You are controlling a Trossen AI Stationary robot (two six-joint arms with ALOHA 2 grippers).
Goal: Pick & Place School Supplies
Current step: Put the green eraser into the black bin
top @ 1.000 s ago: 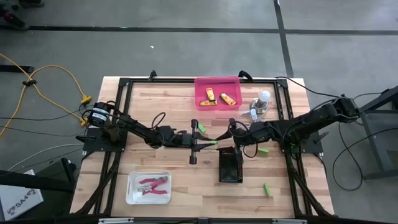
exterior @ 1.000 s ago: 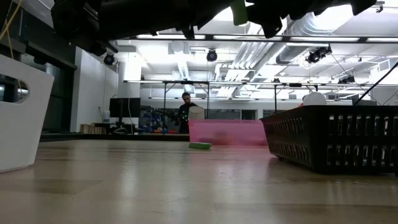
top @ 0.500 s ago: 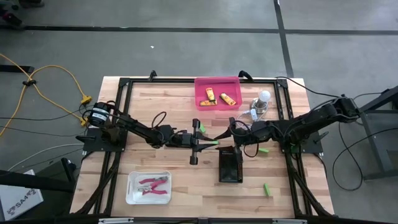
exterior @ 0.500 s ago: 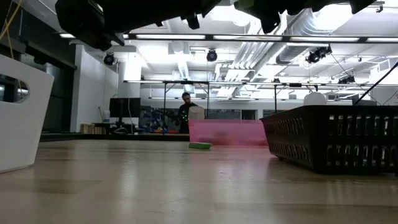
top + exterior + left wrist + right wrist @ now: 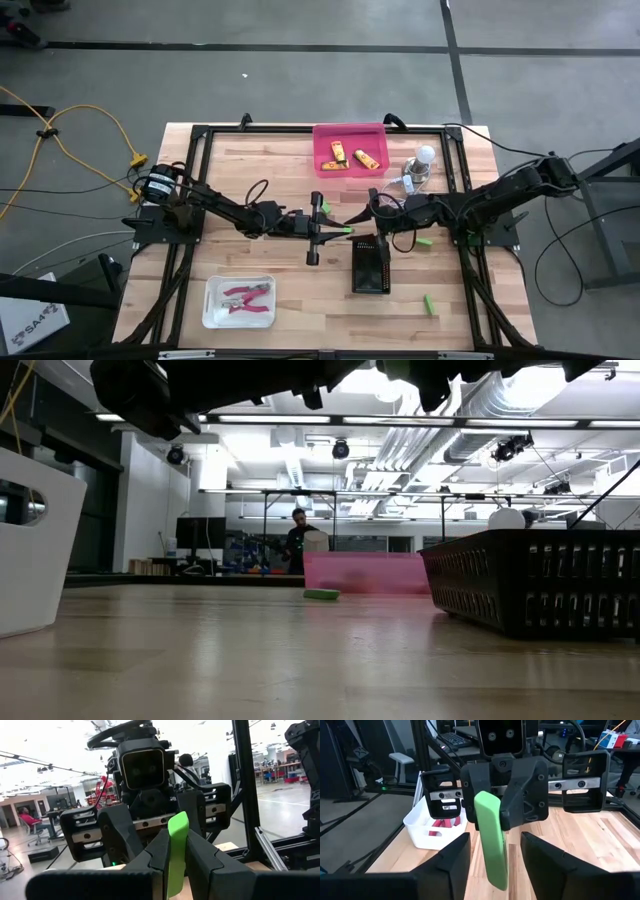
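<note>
My left gripper (image 5: 333,229) hangs over the middle of the table, shut on a bright green block (image 5: 346,229). My right gripper (image 5: 378,222) faces it at close range, open. In the right wrist view its fingers (image 5: 455,857) stand either side of the block (image 5: 490,837) without touching. Other green blocks lie flat on the table (image 5: 321,205), (image 5: 423,242), (image 5: 429,303). Yellow-orange pieces (image 5: 352,155) lie in a pink tray (image 5: 350,133). Pink-handled tools (image 5: 243,297) lie in a white bin (image 5: 212,300). My left gripper pinches the green block between its two fingers (image 5: 159,855), held level and pointing toward the table's right. The fingers hold its one end (image 5: 175,870); the other end (image 5: 179,820) sticks out past the fingertips toward my right gripper. The block is lifted clear of the table.
A black mesh basket (image 5: 370,268) stands just near of the two grippers. A white bulb-like object with a coiled cable (image 5: 420,165) sits far right, beside the pink tray. The black frame (image 5: 200,135) runs around the table. Free wood lies near-centre.
The held green block showed at the top edge of the low view a second ago and has since gone partly up out of it, so my left gripper has lifted it a little. Both grippers otherwise stay face to face.
</note>
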